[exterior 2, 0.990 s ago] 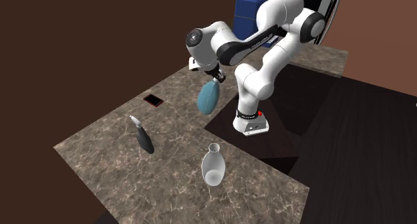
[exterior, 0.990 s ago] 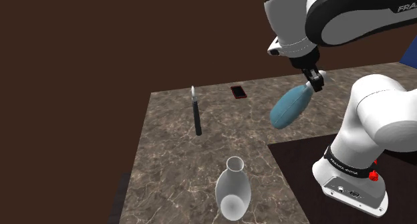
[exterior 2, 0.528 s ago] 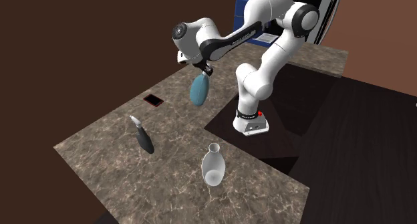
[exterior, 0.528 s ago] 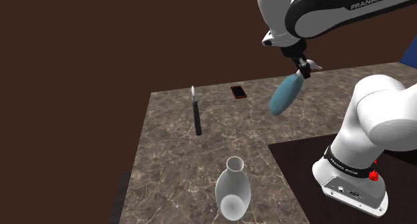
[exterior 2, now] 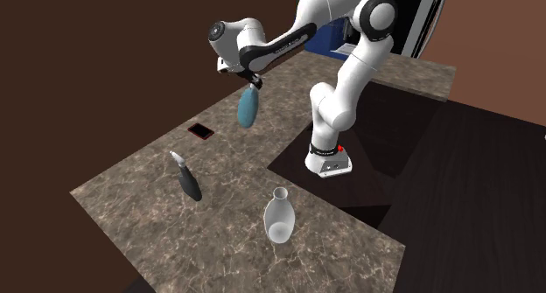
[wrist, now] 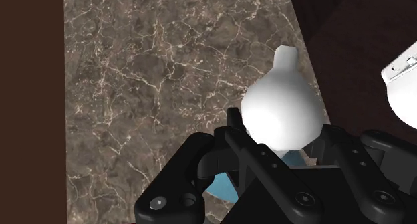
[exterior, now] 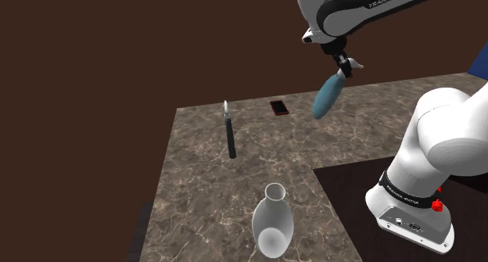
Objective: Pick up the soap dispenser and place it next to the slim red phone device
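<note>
My black gripper point(exterior: 342, 66) point(exterior 2: 253, 80) is shut on the narrow top of a blue teardrop-shaped soap dispenser point(exterior: 326, 97) point(exterior 2: 248, 108). The dispenser hangs tilted in the air above the marble counter point(exterior: 203, 190). The slim red phone point(exterior: 279, 107) point(exterior 2: 201, 131) lies flat near the counter's far edge, to the shoulder view's left of the dispenser and below it. In the wrist view a patch of the blue dispenser point(wrist: 219, 186) shows behind the black hand.
A dark slim bottle with a white tip point(exterior: 230, 132) point(exterior 2: 186, 179) stands on the counter. A white vase point(exterior: 272, 221) point(exterior 2: 279, 218) point(wrist: 281, 109) stands near the front edge. The arm's white base point(exterior: 414, 213) sits on the dark stand.
The arm has lifted and carried the dispenser up and farther across the counter, closer to the phone. The phone, bottle and vase have not moved.
</note>
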{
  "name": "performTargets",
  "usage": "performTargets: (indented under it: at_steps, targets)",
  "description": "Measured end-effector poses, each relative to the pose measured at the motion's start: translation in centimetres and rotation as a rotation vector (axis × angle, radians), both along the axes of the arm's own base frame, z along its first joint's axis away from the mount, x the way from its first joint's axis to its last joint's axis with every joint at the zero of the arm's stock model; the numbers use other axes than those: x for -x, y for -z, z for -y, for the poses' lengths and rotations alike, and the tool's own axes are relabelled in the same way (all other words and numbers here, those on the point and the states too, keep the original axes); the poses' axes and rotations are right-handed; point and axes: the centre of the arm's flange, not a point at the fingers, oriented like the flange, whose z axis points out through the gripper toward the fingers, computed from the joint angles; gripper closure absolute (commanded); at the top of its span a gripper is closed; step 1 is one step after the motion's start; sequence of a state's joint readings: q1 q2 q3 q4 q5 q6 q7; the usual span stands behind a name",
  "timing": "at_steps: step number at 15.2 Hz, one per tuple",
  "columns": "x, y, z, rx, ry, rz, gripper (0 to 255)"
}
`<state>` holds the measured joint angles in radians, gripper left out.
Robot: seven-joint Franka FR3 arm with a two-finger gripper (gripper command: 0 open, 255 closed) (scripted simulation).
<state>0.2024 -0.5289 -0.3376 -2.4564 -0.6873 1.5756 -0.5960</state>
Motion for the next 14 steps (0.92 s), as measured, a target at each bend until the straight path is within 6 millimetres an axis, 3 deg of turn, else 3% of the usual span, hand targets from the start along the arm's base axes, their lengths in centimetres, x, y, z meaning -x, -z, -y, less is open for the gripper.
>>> performTargets:
  at_steps: [7,14]
  targets:
    - [-5.2,0.2,7.0,0.001,0.0,0.0,255]
    - [-5.6,3.0,7.8,0.001,-0.001,-0.001,255]
